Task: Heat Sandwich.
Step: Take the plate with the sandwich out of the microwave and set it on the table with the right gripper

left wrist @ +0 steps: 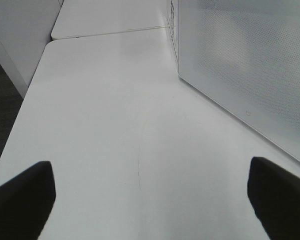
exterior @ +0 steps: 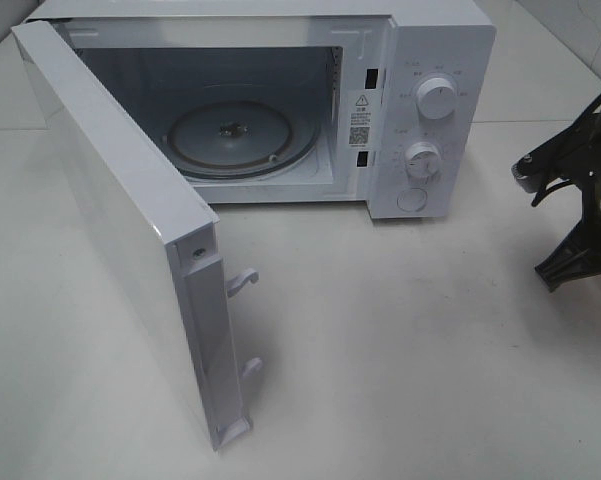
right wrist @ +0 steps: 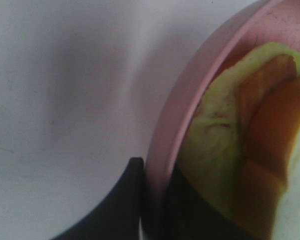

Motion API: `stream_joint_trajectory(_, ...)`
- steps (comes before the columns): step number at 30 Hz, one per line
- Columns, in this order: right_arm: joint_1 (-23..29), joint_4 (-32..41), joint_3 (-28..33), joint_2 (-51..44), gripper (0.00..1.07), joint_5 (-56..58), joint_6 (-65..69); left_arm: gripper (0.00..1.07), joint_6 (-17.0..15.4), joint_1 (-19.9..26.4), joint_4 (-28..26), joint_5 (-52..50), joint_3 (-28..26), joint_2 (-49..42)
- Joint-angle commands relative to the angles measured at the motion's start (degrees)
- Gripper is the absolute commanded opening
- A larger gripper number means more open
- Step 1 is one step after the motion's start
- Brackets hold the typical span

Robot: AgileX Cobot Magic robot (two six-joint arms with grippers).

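Note:
In the right wrist view my right gripper (right wrist: pixel 154 205) is shut on the rim of the round pink plate (right wrist: pixel 189 85), one finger (right wrist: pixel 122 205) outside the rim and one inside. The sandwich (right wrist: pixel 249 135), with pale green lettuce and orange-brown filling, lies on the plate right by the fingers. In the exterior high view only part of my right arm (exterior: pixel 580 190) shows at the right edge; plate and sandwich are out of that view. My left gripper (left wrist: pixel 150 205) is open and empty above the table, beside the microwave door (left wrist: pixel 249 60).
The white microwave (exterior: pixel 430 60) stands at the back with its door (exterior: pixel 110 200) swung wide open toward the front left. Its glass turntable (exterior: pixel 242 137) is bare. Two knobs (exterior: pixel 437 98) are on its right panel. The white table (exterior: pixel 400 350) extends in front.

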Motion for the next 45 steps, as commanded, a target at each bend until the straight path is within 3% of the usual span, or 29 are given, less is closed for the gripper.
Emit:
stream_joint_trajectory(1,-0.4,-4.4,-0.5,0.9,0.0,-0.2,3.2,1.03,-0.3,-0.6,-0.1,-0.3,0.1,-1.3)
stream_joint_trajectory(8,-0.4,-6.1,-0.5,3.4,0.0,-0.9,5.3,1.03,-0.3,-0.6,-0.1,-0.3,0.1,-1.3)
stream_joint_trajectory(26,-6.9,-8.3,-0.2,4.1,0.0,-4.6,8.7,1.03,-0.3,-0.6,-0.1,-0.3,0.1,-1.3)
stream_joint_trajectory(45,-7.0,-11.3,-0.2,12.1,0.0,-7.7,13.8,1.03,-0.3,-0.6,-0.1,-0.3,0.1,-1.3)
